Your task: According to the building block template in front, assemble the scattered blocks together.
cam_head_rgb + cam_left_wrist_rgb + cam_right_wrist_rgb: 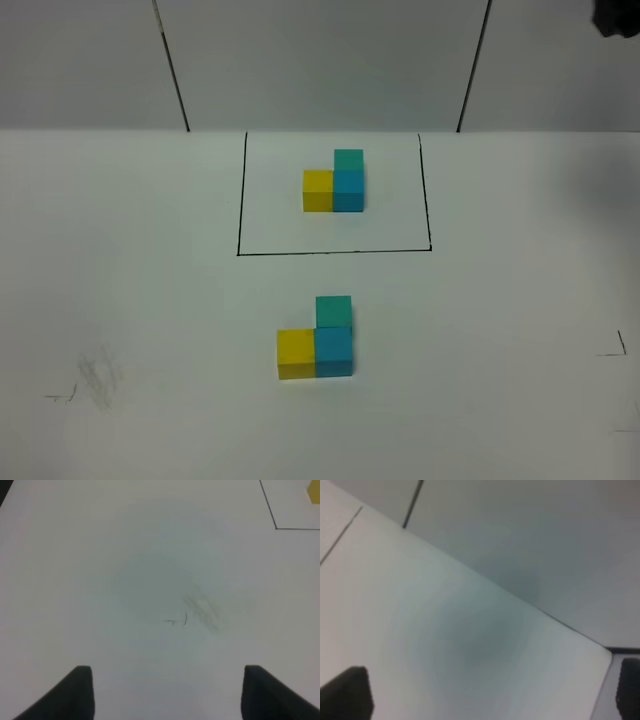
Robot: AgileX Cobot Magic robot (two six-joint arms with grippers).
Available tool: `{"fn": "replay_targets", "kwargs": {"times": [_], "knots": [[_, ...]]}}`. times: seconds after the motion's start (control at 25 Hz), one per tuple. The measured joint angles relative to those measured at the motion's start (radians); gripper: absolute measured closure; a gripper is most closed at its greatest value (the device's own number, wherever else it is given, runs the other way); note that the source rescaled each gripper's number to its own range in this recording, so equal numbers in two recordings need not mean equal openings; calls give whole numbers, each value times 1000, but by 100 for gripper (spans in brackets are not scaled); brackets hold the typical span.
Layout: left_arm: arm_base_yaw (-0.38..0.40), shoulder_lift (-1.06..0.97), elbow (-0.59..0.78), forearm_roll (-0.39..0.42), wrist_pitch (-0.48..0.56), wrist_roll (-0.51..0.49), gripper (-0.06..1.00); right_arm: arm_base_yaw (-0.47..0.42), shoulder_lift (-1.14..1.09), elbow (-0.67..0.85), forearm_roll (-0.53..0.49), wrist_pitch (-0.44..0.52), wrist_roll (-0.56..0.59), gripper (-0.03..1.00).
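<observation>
The building block template (334, 180) stands inside the black outline at the back: yellow beside blue, with teal behind the blue. In front of it the scattered blocks stand joined in the same L shape: yellow cube (296, 352), blue cube (334, 350), and teal cube (333, 311) behind the blue. My left gripper (167, 690) hovers open over bare table near a pencil mark (176, 621), far left of the cubes. My right gripper (495, 690) is open too, over bare table near the back wall.
The black rectangle outline (238, 200) frames the template; its near left corner (275, 528) shows in the left wrist view, with a sliver of a yellow cube (314, 492) beyond. Smudges (98, 375) and corner marks (615, 348) mark the white table. A dark arm part (615, 18) is at the top right.
</observation>
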State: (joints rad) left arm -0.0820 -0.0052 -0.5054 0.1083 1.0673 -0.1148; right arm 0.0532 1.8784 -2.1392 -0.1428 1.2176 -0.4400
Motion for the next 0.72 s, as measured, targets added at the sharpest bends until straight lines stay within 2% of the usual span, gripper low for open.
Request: {"fn": "replay_targets", "kwargs": {"times": [0.2, 0.32, 0.6, 0.72], "knots": [[0, 0, 0, 0, 0, 0, 53, -109, -284, 331, -4, 1, -3, -3], [0, 0, 0, 0, 0, 0, 53, -141, -457, 488, -5, 4, -11, 0], [0, 0, 0, 0, 0, 0, 53, -146, -897, 753, 57, 2, 27, 23], [0, 0, 0, 0, 0, 0, 53, -146, -1088, 860, 69, 3, 91, 28]]}}
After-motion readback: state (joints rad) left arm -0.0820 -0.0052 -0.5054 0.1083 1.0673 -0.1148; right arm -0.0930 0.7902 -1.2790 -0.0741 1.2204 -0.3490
